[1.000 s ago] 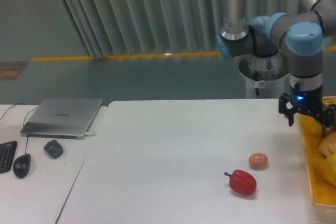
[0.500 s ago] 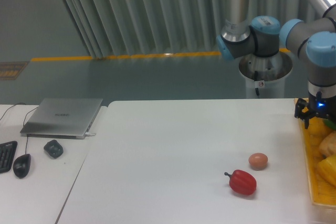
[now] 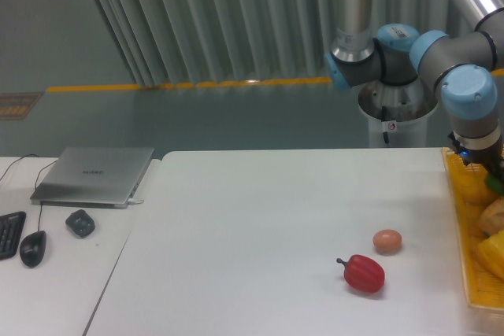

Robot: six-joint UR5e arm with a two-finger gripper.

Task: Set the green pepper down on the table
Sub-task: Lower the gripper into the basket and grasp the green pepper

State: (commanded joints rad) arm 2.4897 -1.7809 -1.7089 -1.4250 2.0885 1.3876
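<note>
Hand [image 3: 487, 164] now lower, over yellow tray [image 3: 465, 230].

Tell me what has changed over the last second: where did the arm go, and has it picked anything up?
The arm swung right, from above the table edge to over the yellow tray; its pincer is now mostly hidden at the frame's right edge, so I cannot tell whether it holds anything. Only a sliver of green shows there. The red pepper, egg and laptop have not moved.
</note>
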